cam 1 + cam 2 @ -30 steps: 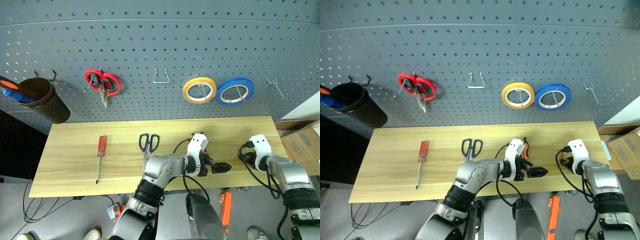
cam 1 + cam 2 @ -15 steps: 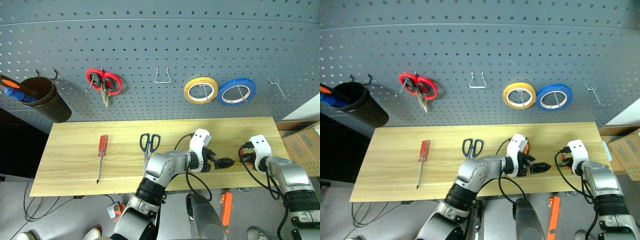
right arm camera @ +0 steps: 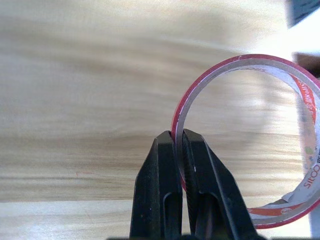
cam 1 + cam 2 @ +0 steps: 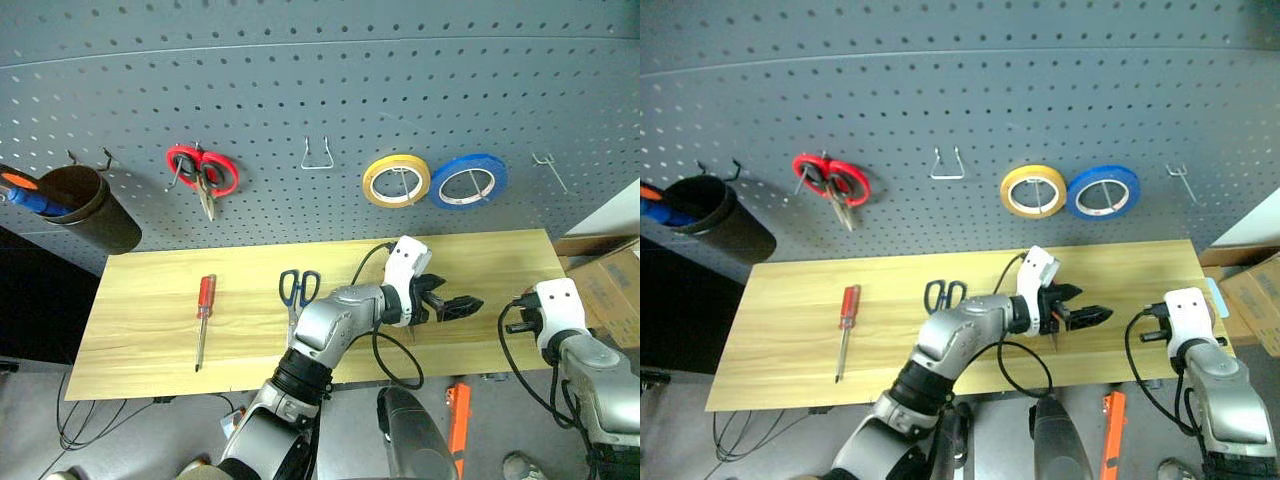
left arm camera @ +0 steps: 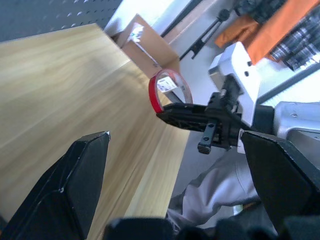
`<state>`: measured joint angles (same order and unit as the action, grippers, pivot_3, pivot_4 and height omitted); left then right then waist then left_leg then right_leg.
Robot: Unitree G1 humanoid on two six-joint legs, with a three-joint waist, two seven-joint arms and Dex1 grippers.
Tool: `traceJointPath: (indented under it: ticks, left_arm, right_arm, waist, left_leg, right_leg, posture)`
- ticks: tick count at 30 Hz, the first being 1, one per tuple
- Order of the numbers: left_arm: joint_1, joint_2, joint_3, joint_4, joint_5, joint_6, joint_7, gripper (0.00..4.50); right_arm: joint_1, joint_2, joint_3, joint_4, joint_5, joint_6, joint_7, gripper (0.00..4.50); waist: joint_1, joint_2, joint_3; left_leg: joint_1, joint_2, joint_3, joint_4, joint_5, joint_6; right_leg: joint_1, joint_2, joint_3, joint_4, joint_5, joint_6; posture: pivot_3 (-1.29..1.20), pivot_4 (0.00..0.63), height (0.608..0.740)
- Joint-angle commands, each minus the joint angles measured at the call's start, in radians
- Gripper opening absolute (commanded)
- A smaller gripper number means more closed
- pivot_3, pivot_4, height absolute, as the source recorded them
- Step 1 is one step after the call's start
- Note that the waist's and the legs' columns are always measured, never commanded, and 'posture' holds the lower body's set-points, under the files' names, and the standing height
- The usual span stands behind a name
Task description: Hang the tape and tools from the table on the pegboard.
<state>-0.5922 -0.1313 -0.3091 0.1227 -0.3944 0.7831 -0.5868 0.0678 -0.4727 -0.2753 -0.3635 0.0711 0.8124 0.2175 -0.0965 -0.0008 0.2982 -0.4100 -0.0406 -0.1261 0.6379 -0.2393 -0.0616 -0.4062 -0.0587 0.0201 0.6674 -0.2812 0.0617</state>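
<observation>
The right gripper (image 3: 179, 142) pinches the wall of the thin red tape ring (image 3: 240, 135) above the table (image 3: 75, 100) edge, light and springy, left gripper (image 4: 455, 303) spread empty.

A grey floor (image 4: 140, 430) lay below the near edge of the surface, with thin black cables (image 4: 70, 425) trailing across it near the left corner. Beyond the right edge stood a brown cardboard box (image 4: 608, 285) beside a pale white panel (image 4: 618, 212). On the floor under the near edge, toward the right, lay an orange object (image 4: 458, 412). To the left of the surface the space was dark and shadowed (image 4: 35, 300). Even, soft light fell across the scene, with no hard shadows.
</observation>
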Motion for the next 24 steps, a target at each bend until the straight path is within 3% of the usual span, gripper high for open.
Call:
traceJointPath:
  ticks: [1,11,19,24]
  left_arm:
    - [-0.058,0.02,0.033,-0.119,-0.061,0.046,-0.044,4.5]
    - [-0.13,0.131,0.105,-0.266,-0.117,0.13,-0.039,4.5]
    - [-0.164,0.1,0.118,-0.199,-0.072,0.043,0.02,4.5]
    - [-0.18,0.075,0.138,-0.171,-0.067,0.009,0.05,4.5]
  right_arm:
    - [0.034,0.043,-0.055,-0.171,0.003,-0.007,-0.041,0.02]
    - [-0.037,0.108,-0.021,-0.303,-0.016,-0.105,-0.094,0.02]
    - [-0.157,0.134,-0.009,-0.153,0.01,-0.251,-0.077,0.02]
    - [-0.231,0.13,0.015,-0.06,0.026,-0.321,-0.045,0.02]
  waist:
    - [-0.011,0.0,-0.01]
    - [-0.065,0.0,-0.052]
    - [-0.109,-0.006,-0.091]
    - [-0.125,-0.003,-0.101]
  left_leg:
    - [0.0,0.0,0.0,0.001,0.0,0.0]
    - [0.008,-0.002,0.006,0.007,0.0,0.005]
    - [0.012,-0.002,0.018,0.008,0.002,0.009]
    - [0.013,-0.002,0.019,0.008,0.004,0.012]
  right_leg:
    - [0.0,0.0,0.0,0.001,0.0,0.0]
    - [0.001,0.004,0.009,0.013,-0.002,0.005]
    - [0.002,0.005,0.023,0.012,0.005,0.01]
    - [0.002,0.005,0.024,0.012,0.009,0.011]
  posture:
    - [-0.33,0.178,0.74]
    - [-0.35,0.129,0.74]
    - [-0.33,0.107,0.74]
    - [-0.31,0.094,0.74]
